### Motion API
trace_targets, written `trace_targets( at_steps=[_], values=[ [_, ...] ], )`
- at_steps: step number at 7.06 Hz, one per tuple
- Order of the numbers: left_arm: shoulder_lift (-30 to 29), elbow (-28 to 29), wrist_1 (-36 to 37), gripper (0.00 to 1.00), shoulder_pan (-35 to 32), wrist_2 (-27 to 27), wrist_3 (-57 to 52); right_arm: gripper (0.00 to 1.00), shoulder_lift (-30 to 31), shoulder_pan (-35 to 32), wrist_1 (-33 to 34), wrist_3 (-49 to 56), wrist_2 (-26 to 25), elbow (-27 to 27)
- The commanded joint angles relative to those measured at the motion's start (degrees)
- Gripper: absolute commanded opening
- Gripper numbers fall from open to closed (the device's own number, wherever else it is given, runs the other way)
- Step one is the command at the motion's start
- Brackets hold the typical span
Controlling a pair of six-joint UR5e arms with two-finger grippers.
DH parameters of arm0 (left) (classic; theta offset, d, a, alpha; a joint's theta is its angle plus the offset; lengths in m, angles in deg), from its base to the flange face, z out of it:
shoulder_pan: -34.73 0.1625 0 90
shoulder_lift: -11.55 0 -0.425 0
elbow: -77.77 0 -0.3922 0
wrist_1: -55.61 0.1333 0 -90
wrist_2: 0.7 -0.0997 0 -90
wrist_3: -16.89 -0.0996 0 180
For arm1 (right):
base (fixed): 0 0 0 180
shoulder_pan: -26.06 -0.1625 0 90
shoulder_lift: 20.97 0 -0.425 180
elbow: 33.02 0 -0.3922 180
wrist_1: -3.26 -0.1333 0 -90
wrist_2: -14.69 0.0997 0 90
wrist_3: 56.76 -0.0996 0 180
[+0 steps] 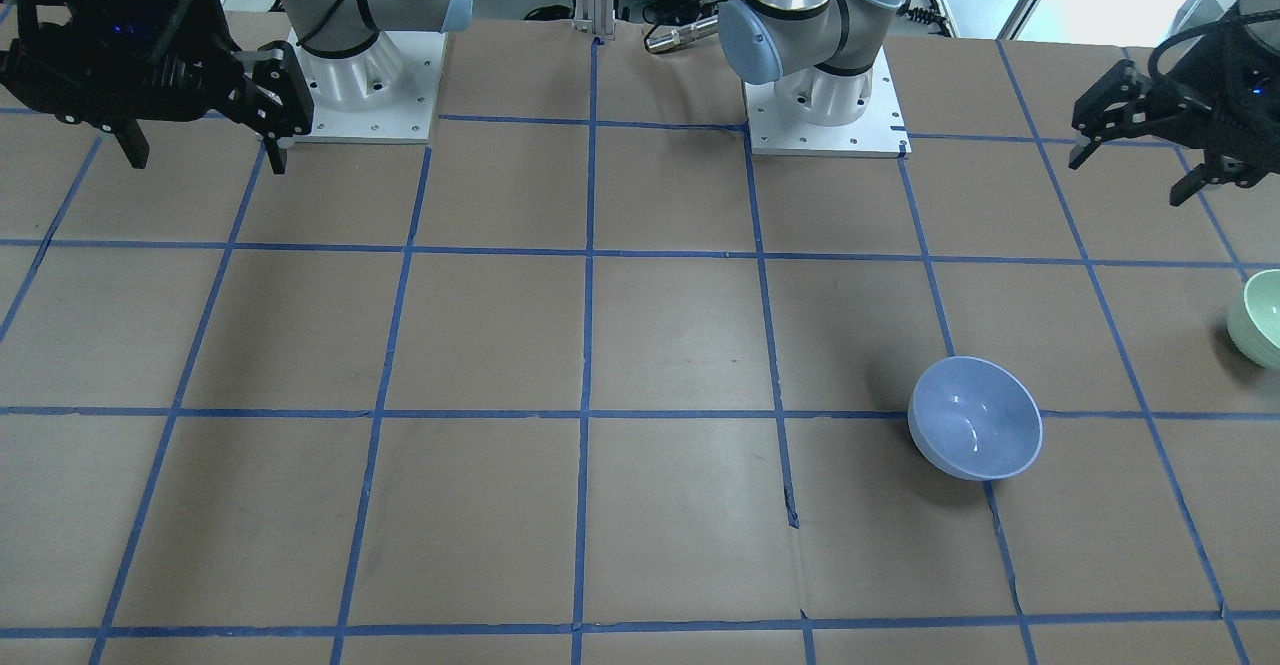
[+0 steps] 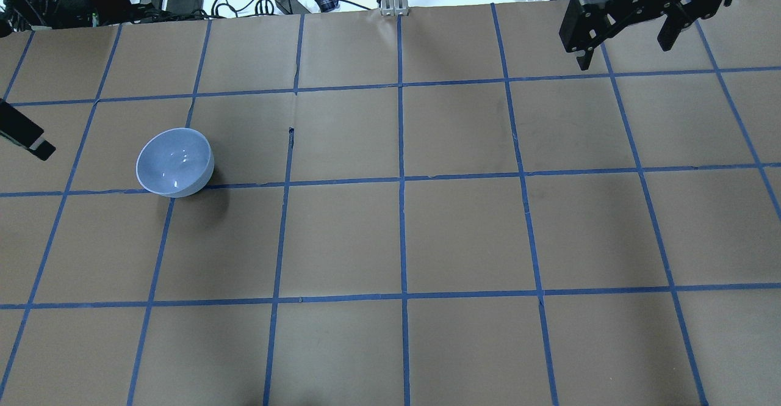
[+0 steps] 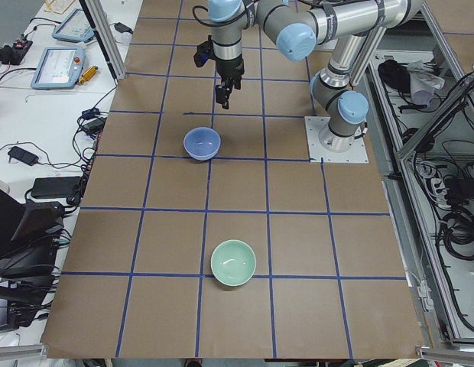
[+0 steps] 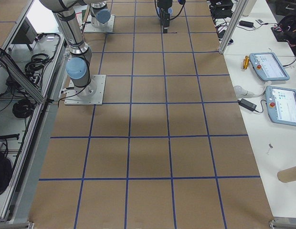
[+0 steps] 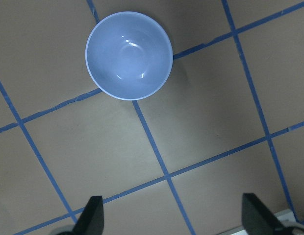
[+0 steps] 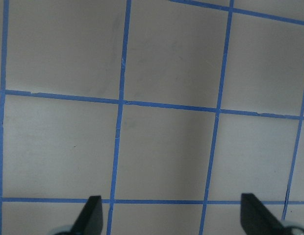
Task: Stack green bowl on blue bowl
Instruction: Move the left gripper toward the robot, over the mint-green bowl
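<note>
Two bowls sit well apart on the surface (image 1: 500, 505): seen from the front, one blue bowl (image 1: 975, 432), and one green bowl (image 1: 1262, 317) at its two o'clock. The left end effector (image 1: 1130, 170) and right end effector (image 1: 205, 157) each hang above, fingers spread wide, empty.

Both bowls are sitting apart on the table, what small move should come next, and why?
Probably swing the left gripper outward over the green bowl: its fingers are open and empty, it hangs near the blue bowl, and the green bowl sits alone toward that table end.
</note>
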Motion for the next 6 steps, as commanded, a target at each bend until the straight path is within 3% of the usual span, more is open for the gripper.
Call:
trace_targets(
  at_steps=[1,3,6],
  values=[
    [-1.43,-2.10,7.76,1.00,9.84,-1.81,-17.11,1.00,0.00,-0.03,0.00,0.00,0.00,0.00],
    [-4.24,-4.74,15.25,1.00,17.42,-1.82,-33.65,1.00,0.00,-0.03,0.00,0.00,0.00,0.00],
    [-8.81,-4.84,18.25,1.00,24.46,-1.56,-48.18,1.00,0.00,-0.03,0.00,0.00,0.00,0.00]
  ],
)
